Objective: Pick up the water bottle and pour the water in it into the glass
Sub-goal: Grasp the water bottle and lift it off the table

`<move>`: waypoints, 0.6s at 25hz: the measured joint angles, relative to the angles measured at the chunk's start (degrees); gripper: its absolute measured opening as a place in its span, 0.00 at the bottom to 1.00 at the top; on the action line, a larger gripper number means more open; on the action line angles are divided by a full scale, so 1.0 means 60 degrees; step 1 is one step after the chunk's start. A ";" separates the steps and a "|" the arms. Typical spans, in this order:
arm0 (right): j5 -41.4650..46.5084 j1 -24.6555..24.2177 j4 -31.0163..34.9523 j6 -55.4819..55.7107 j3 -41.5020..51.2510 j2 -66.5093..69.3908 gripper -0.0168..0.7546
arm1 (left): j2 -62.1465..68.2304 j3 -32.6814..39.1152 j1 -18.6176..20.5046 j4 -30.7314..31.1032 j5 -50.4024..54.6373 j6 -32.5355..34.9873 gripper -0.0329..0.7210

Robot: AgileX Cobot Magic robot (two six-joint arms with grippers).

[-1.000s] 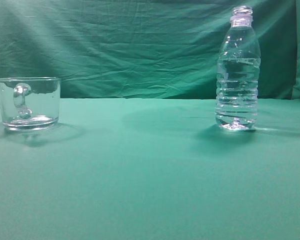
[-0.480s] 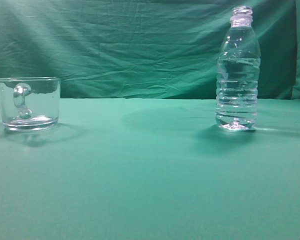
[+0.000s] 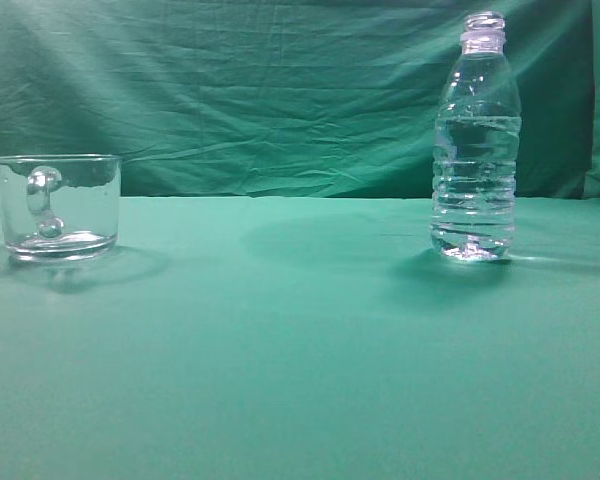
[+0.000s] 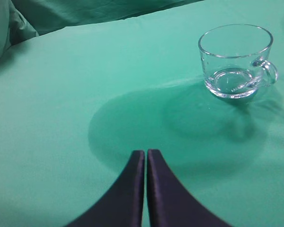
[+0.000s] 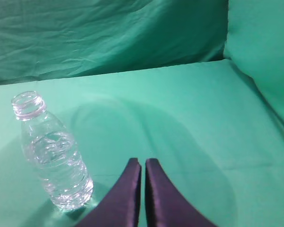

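Note:
The water bottle point(image 3: 476, 140) stands upright and uncapped at the right of the green table, with water point(image 3: 475, 185) up to about two thirds. It also shows in the right wrist view point(image 5: 52, 156), left of my right gripper point(image 5: 143, 162), which is shut, empty and apart from it. The glass point(image 3: 58, 206) stands empty at the left, handle toward the camera. It also shows in the left wrist view point(image 4: 236, 61), far ahead and right of my left gripper point(image 4: 146, 152), which is shut and empty. Neither gripper shows in the exterior view.
A green cloth covers the table point(image 3: 300, 350) and hangs as a wrinkled backdrop point(image 3: 260, 90) behind it. A raised fold of cloth point(image 5: 265, 52) rises at the right in the right wrist view.

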 joint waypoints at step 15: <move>-0.5196 0.2390 -0.2657 0.0740 -0.0363 0.5558 0.36 | 0.0000 0.0000 0.0000 0.0000 0.0000 0.0000 0.04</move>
